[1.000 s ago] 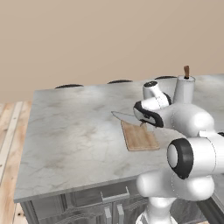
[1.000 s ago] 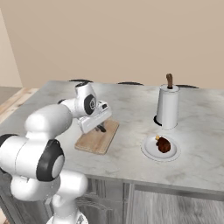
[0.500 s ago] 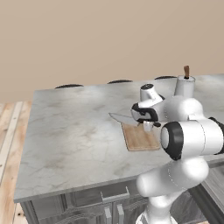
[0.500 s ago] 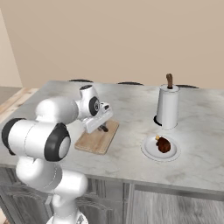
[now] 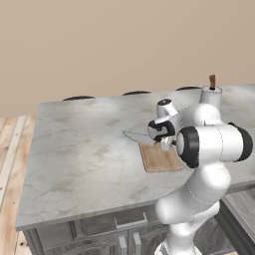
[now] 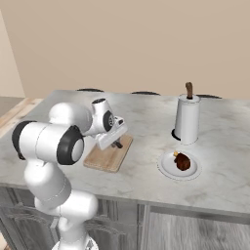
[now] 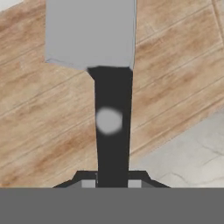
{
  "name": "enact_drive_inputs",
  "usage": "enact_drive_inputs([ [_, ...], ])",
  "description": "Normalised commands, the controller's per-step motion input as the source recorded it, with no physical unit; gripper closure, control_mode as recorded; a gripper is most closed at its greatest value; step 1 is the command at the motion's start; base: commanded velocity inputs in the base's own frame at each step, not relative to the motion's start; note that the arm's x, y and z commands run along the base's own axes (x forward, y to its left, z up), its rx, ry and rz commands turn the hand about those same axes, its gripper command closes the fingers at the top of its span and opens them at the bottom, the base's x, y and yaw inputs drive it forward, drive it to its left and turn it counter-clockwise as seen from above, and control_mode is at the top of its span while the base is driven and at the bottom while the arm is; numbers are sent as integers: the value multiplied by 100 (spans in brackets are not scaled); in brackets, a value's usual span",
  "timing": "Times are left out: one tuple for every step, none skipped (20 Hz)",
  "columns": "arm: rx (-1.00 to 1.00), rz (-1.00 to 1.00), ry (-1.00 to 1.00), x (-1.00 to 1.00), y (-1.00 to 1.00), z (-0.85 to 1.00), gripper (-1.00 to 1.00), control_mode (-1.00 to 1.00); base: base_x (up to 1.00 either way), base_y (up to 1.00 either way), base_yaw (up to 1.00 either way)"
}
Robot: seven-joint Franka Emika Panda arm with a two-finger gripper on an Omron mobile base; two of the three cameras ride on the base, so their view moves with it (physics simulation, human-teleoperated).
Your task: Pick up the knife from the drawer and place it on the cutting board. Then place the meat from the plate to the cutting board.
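My gripper is shut on the black handle of the knife, just above the light-brown cutting board. The knife's grey blade points left past the board's left edge, over the marble counter. From the left base view the gripper hangs over the board's far end. In the right base view the gripper is low over the board. The meat lies on the white plate, to the right of the board. Grey cabinet fronts show under the counter; I can pick out a drawer in the left base view.
A tall white paper-towel roll with a brown top stands behind the plate, also seen at the counter's back right. My own white elbow bulks close beside the board. Bare marble spreads to the left.
The knife has sunk slightly toward the board and shifted a little left. The arm's elbow has swung across in front of the cameras. Meat and plate have not moved.
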Motion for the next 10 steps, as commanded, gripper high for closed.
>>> enact_drive_inputs([
  [0, 1, 0, 25, 0, -11, 100, -100, 0, 0, 0],
  [0, 1, 1, 26, 0, -14, 100, -100, 0, 0, 0],
  [1, 1, 1, 25, -1, -6, 100, -100, 0, 0, 0],
  [0, 0, 0, 18, 0, -10, 100, -100, 0, 0, 0],
  [0, 0, 1, 21, 0, -11, 100, -100, 0, 0, 0],
  [0, 0, 1, 23, 0, -6, 100, -100, 0, 0, 0],
  [0, 0, 1, 21, 0, -12, 100, -100, 0, 0, 0],
  [0, 0, 2, 22, 0, -9, 100, -100, 0, 0, 0],
  [0, 2, 5, 10, -12, -2, 100, -100, 0, 0, 0],
  [0, 0, 0, 0, -8, 0, 100, -100, 0, 0, 0],
])
